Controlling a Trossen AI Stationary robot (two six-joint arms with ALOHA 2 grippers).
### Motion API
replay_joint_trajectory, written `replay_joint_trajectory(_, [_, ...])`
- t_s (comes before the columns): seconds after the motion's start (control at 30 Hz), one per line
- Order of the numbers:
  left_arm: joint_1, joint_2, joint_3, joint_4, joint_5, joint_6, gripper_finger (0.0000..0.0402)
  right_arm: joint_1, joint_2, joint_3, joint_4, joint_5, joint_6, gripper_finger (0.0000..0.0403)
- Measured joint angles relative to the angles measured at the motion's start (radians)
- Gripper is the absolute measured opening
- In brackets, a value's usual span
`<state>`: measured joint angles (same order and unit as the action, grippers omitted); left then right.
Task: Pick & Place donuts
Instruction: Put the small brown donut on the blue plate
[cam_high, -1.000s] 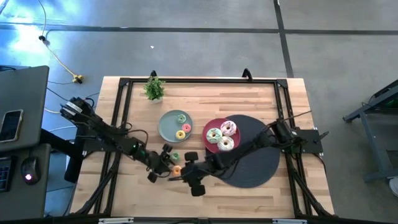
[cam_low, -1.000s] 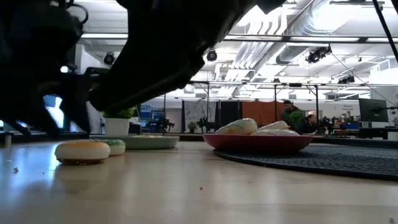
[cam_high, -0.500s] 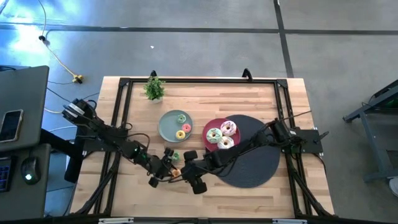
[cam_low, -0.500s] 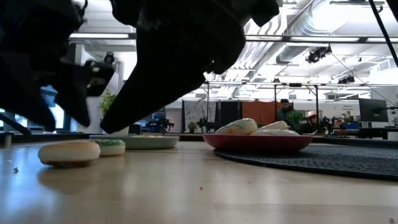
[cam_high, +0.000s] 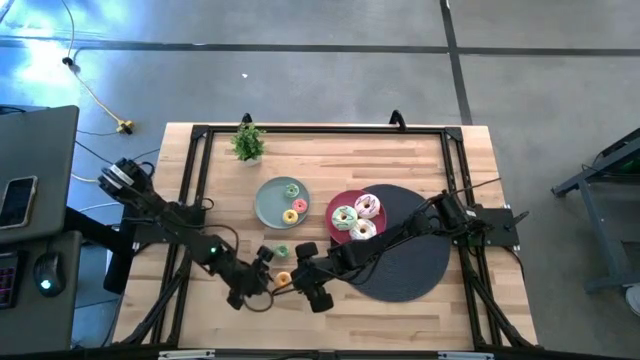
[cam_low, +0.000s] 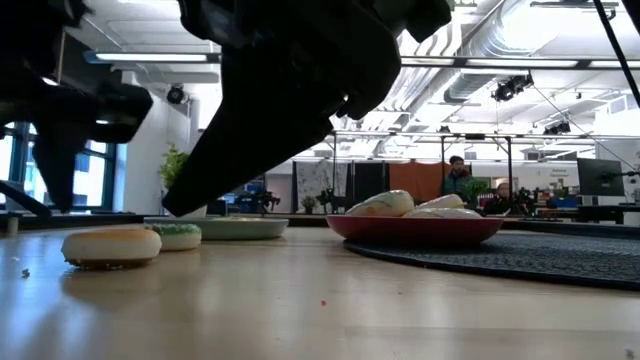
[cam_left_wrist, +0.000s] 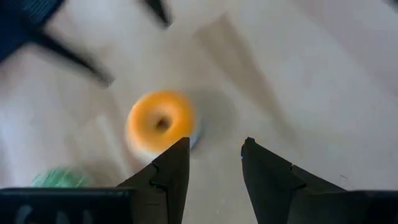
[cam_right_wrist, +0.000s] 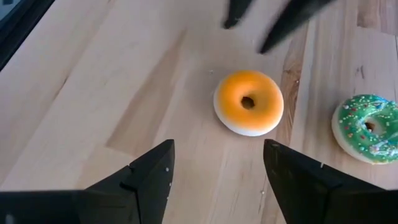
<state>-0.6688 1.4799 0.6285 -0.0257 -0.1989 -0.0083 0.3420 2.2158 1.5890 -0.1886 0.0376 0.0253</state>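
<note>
Donuts mostly sit plated: three on the red plate (cam_high: 338, 221), three on the grey-green plate (cam_high: 268, 204). Orange donut (cam_right_wrist: 249, 102) and green donut (cam_right_wrist: 367, 127) remain on the counter (cam_high: 400, 160). Right tool (cam_right_wrist: 216, 177) hangs released over the orange one; left tool (cam_left_wrist: 214, 168) stands parted, empty, beside it.

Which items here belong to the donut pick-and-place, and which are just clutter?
Job: orange donut and green donut on the table; three small donuts on grey-green plate; three larger donuts on pink plate.
Lying about: potted plant; dark round mat.
</note>
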Motion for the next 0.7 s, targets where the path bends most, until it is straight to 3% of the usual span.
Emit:
replay_joint_trajectory(0.2, [0.053,0.124,0.0,0.119,0.067,-0.003,0.0138,-0.003,0.0,0.0,0.005,0.001,0.003,0.0237])
replay_joint_trajectory(0.7, [0.206,0.147,0.0,0.195,0.134,0.161,0.0138,-0.007,0.001,0.0,0.008,0.019,0.106,0.0236])
